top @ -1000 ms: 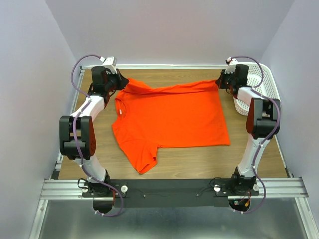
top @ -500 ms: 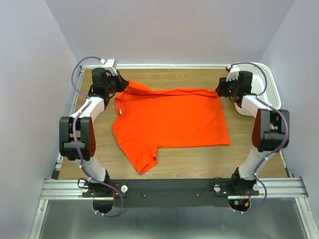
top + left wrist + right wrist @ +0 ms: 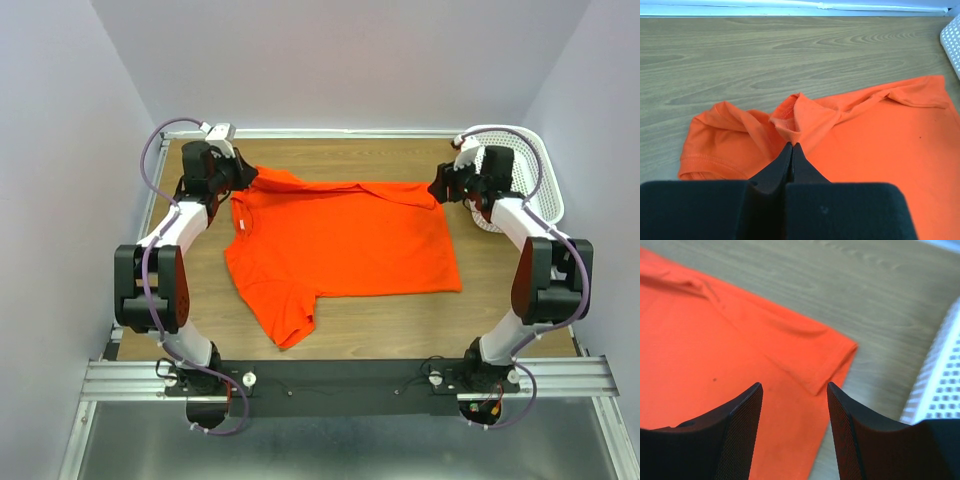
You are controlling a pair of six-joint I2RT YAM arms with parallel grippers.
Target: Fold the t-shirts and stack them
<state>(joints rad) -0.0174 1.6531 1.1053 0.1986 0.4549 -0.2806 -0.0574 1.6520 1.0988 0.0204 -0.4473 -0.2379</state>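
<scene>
Left gripper (image 3: 791, 146) apparently pinches t-shirt (image 3: 345, 240); right gripper (image 3: 794, 386) spread above it.

Overhead view: bright, even light, faint shadows.
Left wrist view: sharp.
Right wrist view: t-shirt (image 3: 715, 355) and basket (image 3: 940, 385) blurred.

The top camera looks down over the whole table (image 3: 400, 325). Both wrist cameras sit close above the far edge of the t-shirt (image 3: 890, 150).

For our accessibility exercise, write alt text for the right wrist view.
The right gripper hovers, jaws open, over a corner of an orange t-shirt lying on a wooden table. A white perforated basket shows at the right edge.
</scene>
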